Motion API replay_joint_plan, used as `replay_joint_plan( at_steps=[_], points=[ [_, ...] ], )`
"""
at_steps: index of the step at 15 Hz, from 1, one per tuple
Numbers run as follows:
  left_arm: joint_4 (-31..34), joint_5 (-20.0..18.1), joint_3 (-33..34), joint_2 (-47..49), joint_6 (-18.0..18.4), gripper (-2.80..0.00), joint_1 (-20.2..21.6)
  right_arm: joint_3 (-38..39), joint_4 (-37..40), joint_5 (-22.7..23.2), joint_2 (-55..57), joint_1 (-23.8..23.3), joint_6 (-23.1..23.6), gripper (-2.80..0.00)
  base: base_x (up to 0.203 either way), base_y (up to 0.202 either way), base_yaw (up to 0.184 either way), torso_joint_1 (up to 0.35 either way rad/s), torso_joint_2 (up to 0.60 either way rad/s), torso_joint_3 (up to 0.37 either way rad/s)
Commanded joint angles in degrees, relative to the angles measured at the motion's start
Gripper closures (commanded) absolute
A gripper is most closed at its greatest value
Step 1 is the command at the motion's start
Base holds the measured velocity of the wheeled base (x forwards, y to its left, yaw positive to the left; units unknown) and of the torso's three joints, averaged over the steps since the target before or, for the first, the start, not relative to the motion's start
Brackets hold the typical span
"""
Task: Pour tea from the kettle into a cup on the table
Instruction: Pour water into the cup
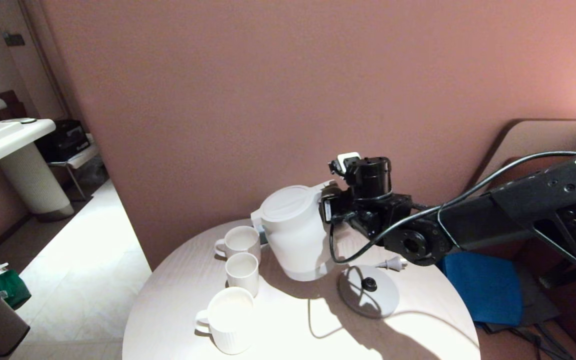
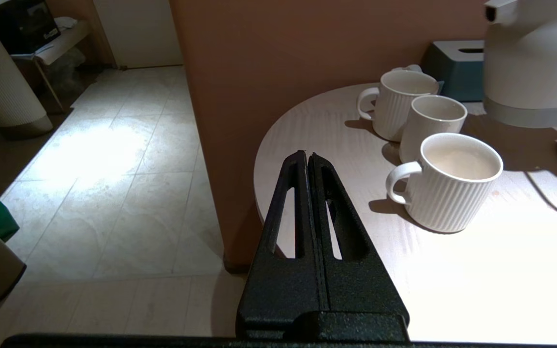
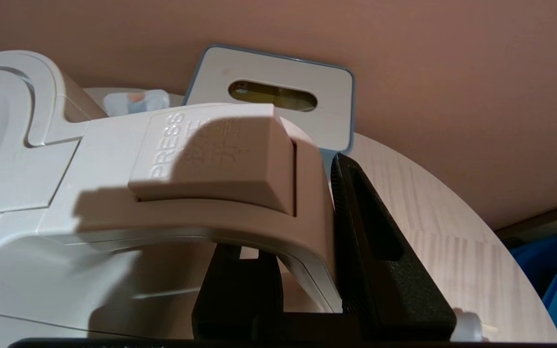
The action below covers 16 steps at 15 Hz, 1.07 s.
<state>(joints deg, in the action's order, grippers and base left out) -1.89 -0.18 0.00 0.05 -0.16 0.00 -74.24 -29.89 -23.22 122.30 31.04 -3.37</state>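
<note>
The white kettle is off its base and leans slightly, its spout over the farthest cup. My right gripper is shut on the kettle's loop handle, one finger on its outer side and the other under the arch. Three ribbed white cups stand in a row on the round pale wood table: far, middle and near. No stream of tea shows. The near cup looks pale inside; I cannot tell whether it holds liquid. My left gripper hangs shut and empty past the table's left edge.
The kettle's round base disc lies right of the kettle, with its cord and plug. A blue-sided tissue box stands behind the kettle by the wall. A chair with a blue cushion is at the right.
</note>
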Motion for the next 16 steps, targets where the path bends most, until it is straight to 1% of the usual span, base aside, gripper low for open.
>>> replay_joint_plan(
  at_steps=[1,3,6,10,13,16],
  points=[
    [-0.04,0.00,0.00,0.04,-0.02,0.00,0.00,-4.19,1.48,-0.64,3.98,1.04,0.16,0.00,0.000,0.000,0.000,0.000,0.00,0.000],
    [-0.04,0.00,0.00,0.04,-0.02,0.00,0.00,-5.96,1.73,-1.08,5.33,1.20,1.28,0.00,0.000,0.000,0.000,0.000,0.00,0.000],
    [-0.04,0.00,0.00,0.04,-0.02,0.00,0.00,-11.10,3.58,-1.99,7.61,1.31,4.32,0.00,0.000,0.000,0.000,0.000,0.00,0.000],
    [-0.04,0.00,0.00,0.04,-0.02,0.00,0.00,-16.19,6.71,-3.48,10.25,2.61,6.07,0.00,0.000,0.000,0.000,0.000,0.00,0.000],
    [-0.04,0.00,0.00,0.04,-0.02,0.00,0.00,-17.41,6.81,-4.15,11.40,2.79,10.27,0.00,0.000,0.000,0.000,0.000,0.00,0.000],
    [-0.04,0.00,0.00,0.04,-0.02,0.00,0.00,-20.60,7.04,-5.04,12.76,2.79,12.03,0.00,0.000,0.000,0.000,0.000,0.00,0.000]
  ],
)
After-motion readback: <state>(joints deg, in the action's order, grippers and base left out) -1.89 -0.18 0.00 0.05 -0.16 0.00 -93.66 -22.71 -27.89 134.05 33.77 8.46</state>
